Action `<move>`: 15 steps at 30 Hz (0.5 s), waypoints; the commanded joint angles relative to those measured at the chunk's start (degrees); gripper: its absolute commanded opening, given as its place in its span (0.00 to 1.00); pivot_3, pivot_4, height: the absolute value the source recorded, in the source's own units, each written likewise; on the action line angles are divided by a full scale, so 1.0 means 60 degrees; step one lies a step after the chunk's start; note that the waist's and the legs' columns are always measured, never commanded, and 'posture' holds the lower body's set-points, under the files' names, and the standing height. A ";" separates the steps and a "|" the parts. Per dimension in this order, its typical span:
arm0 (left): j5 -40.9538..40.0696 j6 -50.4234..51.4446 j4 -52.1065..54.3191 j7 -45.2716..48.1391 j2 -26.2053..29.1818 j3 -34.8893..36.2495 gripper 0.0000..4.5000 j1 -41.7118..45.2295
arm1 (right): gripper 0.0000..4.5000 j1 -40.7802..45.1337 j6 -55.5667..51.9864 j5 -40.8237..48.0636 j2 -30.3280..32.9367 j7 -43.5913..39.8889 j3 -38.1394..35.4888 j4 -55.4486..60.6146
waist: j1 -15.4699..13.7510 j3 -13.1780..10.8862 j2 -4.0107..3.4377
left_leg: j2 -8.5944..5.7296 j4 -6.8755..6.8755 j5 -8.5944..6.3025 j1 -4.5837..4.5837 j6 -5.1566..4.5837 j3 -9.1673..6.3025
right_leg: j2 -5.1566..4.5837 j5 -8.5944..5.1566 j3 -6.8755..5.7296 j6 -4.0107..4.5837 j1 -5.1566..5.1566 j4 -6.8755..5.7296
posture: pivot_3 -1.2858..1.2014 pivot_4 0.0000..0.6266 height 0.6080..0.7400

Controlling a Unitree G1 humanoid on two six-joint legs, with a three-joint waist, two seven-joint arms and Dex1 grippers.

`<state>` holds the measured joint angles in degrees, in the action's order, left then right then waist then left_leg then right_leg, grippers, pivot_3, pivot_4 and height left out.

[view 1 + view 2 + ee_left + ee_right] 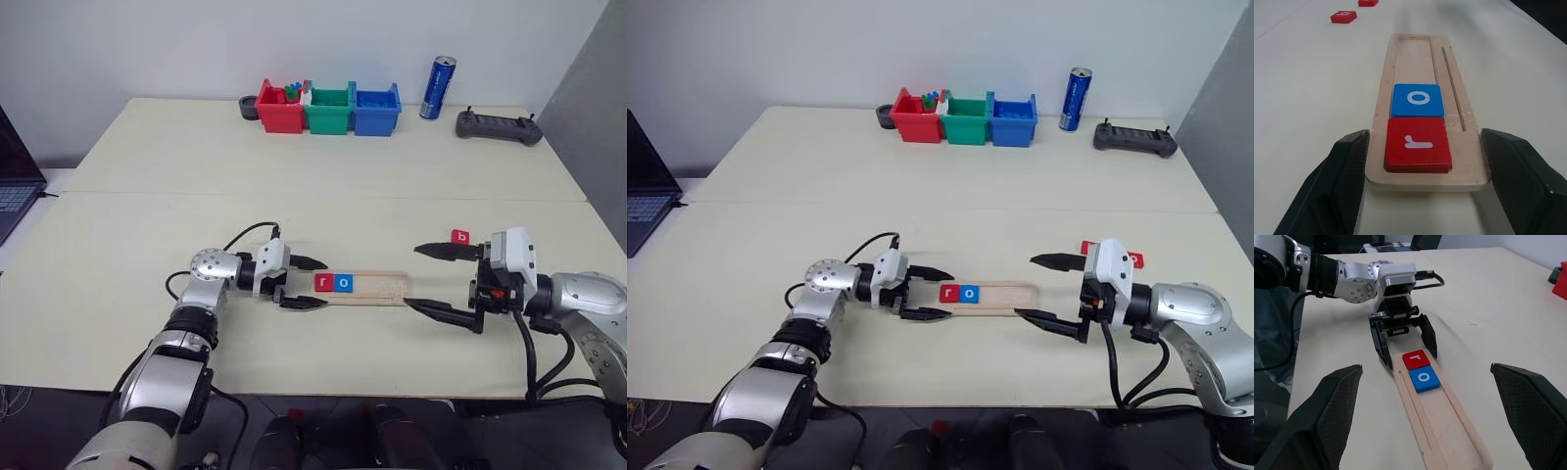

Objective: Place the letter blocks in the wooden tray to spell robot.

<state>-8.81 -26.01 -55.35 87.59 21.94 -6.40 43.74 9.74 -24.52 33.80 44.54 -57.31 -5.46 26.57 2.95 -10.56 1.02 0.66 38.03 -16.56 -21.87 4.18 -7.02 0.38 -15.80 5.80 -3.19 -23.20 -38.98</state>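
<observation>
While the wooden tray [367,287] lies lengthwise on the pale tabletop [323,176] between the two arms, it holds a red "r" block [324,283] at its left end and a blue "o" block [344,283] touching it; the rest of the groove towards the right is bare. The left gripper [309,283] sits at that left end, its fingers [1347,166] spread, one along each long edge beside the "r", gripping the tray. The right gripper [441,283] hangs at the tray's right end, its fingers [438,252] wide apart and empty. A red "b" block [459,236] lies on the tabletop just behind the right gripper, and another red block [1367,2] lies near it, its letter too small to read. Three bins [329,109], a blue can [437,87] and a black controller [498,125] stand along the far edge, leaving broad open tabletop around the tray.
</observation>
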 commanded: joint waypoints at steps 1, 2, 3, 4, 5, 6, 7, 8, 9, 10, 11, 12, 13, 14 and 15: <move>0.0073 -0.0249 -0.0244 -0.0062 -0.0058 0.0093 0.74 0.0375 | 1.00 0.0067 -0.0045 0.0066 0.0030 0.0132 -0.0107 0.0301 | 0.0002 0.0000 0.0000 | 0.0000 0.0000 0.0000 0.0000 0.0000 -0.0001 | 0.0000 0.0000 -0.0001 0.0000 0.0000 0.0000 | 0.52 0.24 1.00; 0.0099 -0.0290 -0.0333 -0.0088 -0.0070 0.0104 0.74 0.0425 | 1.00 0.0040 -0.0057 0.0080 0.0028 0.0157 -0.0120 0.0325 | 0.0001 0.0000 0.0000 | 0.0000 0.0000 0.0000 0.0000 0.0000 -0.0002 | 0.0000 0.0000 -0.0003 0.0000 0.0000 0.0000 | 0.52 0.24 1.00; 0.0126 -0.0318 -0.0432 -0.0121 -0.0073 0.0116 0.74 0.0477 | 1.00 0.0015 -0.0065 0.0087 0.0026 0.0181 -0.0122 0.0354 | 0.0001 0.0000 0.0000 | 0.0000 0.0000 0.0000 0.0000 0.0000 -0.0002 | 0.0000 0.0000 -0.0003 0.0000 0.0000 0.0000 | 0.52 0.24 1.00; 0.0166 -0.0364 -0.0515 -0.0147 -0.0076 0.0117 0.74 0.0517 | 1.00 -0.0029 -0.0064 0.0098 0.0031 0.0192 -0.0136 0.0382 | 0.0001 0.0000 0.0000 | -0.0001 0.0000 0.0000 -0.0001 0.0000 -0.0003 | 0.0000 0.0000 -0.0004 0.0000 0.0000 0.0000 | 0.52 0.24 1.00; 0.0198 -0.0404 -0.0592 -0.0155 -0.0072 0.0124 0.74 0.0552 | 1.00 -0.0054 -0.0063 0.0097 0.0034 0.0207 -0.0133 0.0403 | 0.0002 0.0000 0.0000 | -0.0001 0.0000 0.0000 -0.0001 0.0000 -0.0004 | 0.0000 0.0000 -0.0005 0.0000 0.0001 0.0000 | 0.52 0.24 1.00; 0.0223 -0.0440 -0.0653 -0.0160 -0.0073 0.0130 0.74 0.0578 | 1.00 -0.0093 -0.0037 0.0086 0.0044 0.0201 -0.0139 0.0408 | 0.0004 0.0000 0.0000 | -0.0001 0.0000 0.0000 -0.0001 0.0000 -0.0003 | 0.0000 0.0000 -0.0005 0.0000 0.0001 0.0000 | 0.52 0.24 1.00; 0.0235 -0.0472 -0.0703 -0.0143 -0.0066 0.0139 0.74 0.0596 | 1.00 -0.0115 -0.0017 0.0071 0.0051 0.0201 -0.0134 0.0406 | 0.0005 0.0000 0.0000 | -0.0001 0.0000 0.0000 -0.0001 0.0000 -0.0004 | 0.0000 0.0000 -0.0005 0.0000 0.0001 0.0000 | 0.52 0.24 1.00; 0.0242 -0.0497 -0.0739 -0.0118 -0.0064 0.0141 0.74 0.0607 | 1.00 -0.0134 0.0009 0.0057 0.0058 0.0191 -0.0138 0.0384 | 0.0005 0.0000 0.0000 | -0.0001 0.0000 0.0000 -0.0001 0.0000 -0.0005 | 0.0000 0.0000 -0.0006 0.0000 0.0001 0.0000 | 0.52 0.24 1.00; 0.0242 -0.0503 -0.0766 -0.0078 -0.0058 0.0139 0.74 0.0613 | 1.00 -0.0145 0.0055 0.0020 0.0066 0.0168 -0.0134 0.0343 | 0.0006 0.0000 0.0000 | -0.0001 0.0000 0.0000 -0.0001 0.0000 -0.0006 | 0.0000 0.0000 -0.0006 0.0000 0.0001 0.0000 | 0.52 0.24 1.00; 0.0240 -0.0512 -0.0786 -0.0044 -0.0051 0.0139 0.74 0.0613 | 1.00 -0.0141 0.0083 -0.0007 0.0066 0.0162 -0.0125 0.0311 | 0.0009 0.0000 0.0000 | -0.0001 0.0000 0.0000 -0.0001 0.0000 -0.0006 | 0.0000 0.0000 -0.0008 0.0000 0.0001 0.0000 | 0.52 0.24 1.00; 0.0235 -0.0501 -0.0796 0.0016 -0.0044 0.0131 0.74 0.0603 | 1.00 -0.0122 0.0107 -0.0031 0.0061 0.0156 -0.0117 0.0268 | 0.0010 0.0000 0.0000 | -0.0001 0.0000 0.0000 -0.0001 0.0000 -0.0006 | 0.0000 0.0000 -0.0007 0.0000 0.0002 0.0000 | 0.52 0.24 1.00; 0.0231 -0.0495 -0.0801 0.0059 -0.0041 0.0126 0.74 0.0591 | 1.00 -0.0102 0.0123 -0.0045 0.0055 0.0150 -0.0112 0.0235 | 0.0013 0.0000 0.0000 | -0.0001 0.0000 0.0000 -0.0001 0.0000 -0.0006 | 0.0000 0.0000 -0.0008 0.0000 0.0001 -0.0001 | 0.52 0.24 1.00; 0.0229 -0.0497 -0.0798 0.0081 -0.0040 0.0126 0.74 0.0576 | 1.00 -0.0082 0.0126 -0.0051 0.0047 0.0154 -0.0107 0.0213 | 0.0015 0.0000 0.0000 | -0.0001 0.0000 0.0000 -0.0001 0.0000 -0.0006 | 0.0000 0.0000 -0.0008 0.0001 0.0002 -0.0001 | 0.52 0.24 1.00; 0.0233 -0.0501 -0.0796 0.0090 -0.0042 0.0124 0.74 0.0562 | 1.00 -0.0062 0.0128 -0.0061 0.0034 0.0160 -0.0097 0.0194 | 0.0016 0.0000 0.0000 | -0.0001 0.0000 0.0000 -0.0001 0.0000 -0.0007 | 0.0000 0.0000 -0.0008 0.0001 0.0002 -0.0001 | 0.52 0.24 1.00; 0.0240 -0.0508 -0.0798 0.0085 -0.0048 0.0125 0.74 0.0553 | 1.00 -0.0050 0.0134 -0.0077 0.0020 0.0159 -0.0089 0.0177 | 0.0019 0.0000 0.0000 | -0.0001 0.0000 0.0000 -0.0001 0.0000 -0.0007 | 0.0000 0.0000 -0.0008 0.0001 0.0002 -0.0001 | 0.52 0.24 1.00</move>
<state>-7.39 -28.18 -60.61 87.88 21.50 -6.34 46.18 8.71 -24.57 33.19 44.54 -56.23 -5.47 26.82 3.07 -10.56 1.02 0.65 38.03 -16.55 -21.87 4.18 -7.06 0.38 -15.80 5.75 -3.18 -23.19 -38.99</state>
